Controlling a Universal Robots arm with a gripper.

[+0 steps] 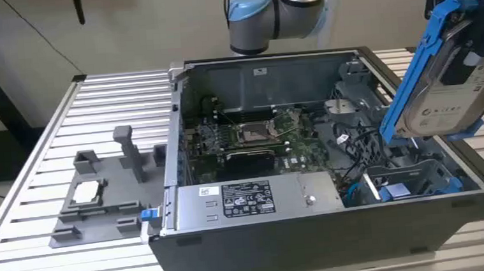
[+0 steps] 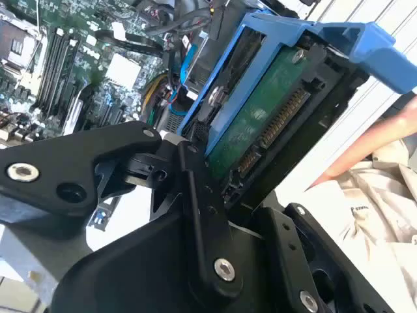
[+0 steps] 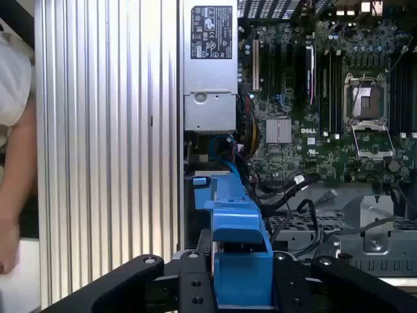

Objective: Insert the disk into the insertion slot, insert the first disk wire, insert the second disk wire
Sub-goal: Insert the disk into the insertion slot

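Disk (image 1: 449, 94) — aslant above insertion slot (image 1: 422, 173)

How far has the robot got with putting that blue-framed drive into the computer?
Picked up: the gripper is shut on the silver-grey hard drive in its bright blue plastic carrier, held up over the open dark computer case. Not yet done: the drive is outside the dark grey drive cage with blue tabs, and the drive's connector has no wires plugged in.

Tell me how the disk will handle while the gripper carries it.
Probably stiff: the disk is a metal slab in a blue carrier. Likely heavy for its size; the gripper clamps it near one end, tilted, so it could slip or pivot. Its exposed connector pins look fragile.
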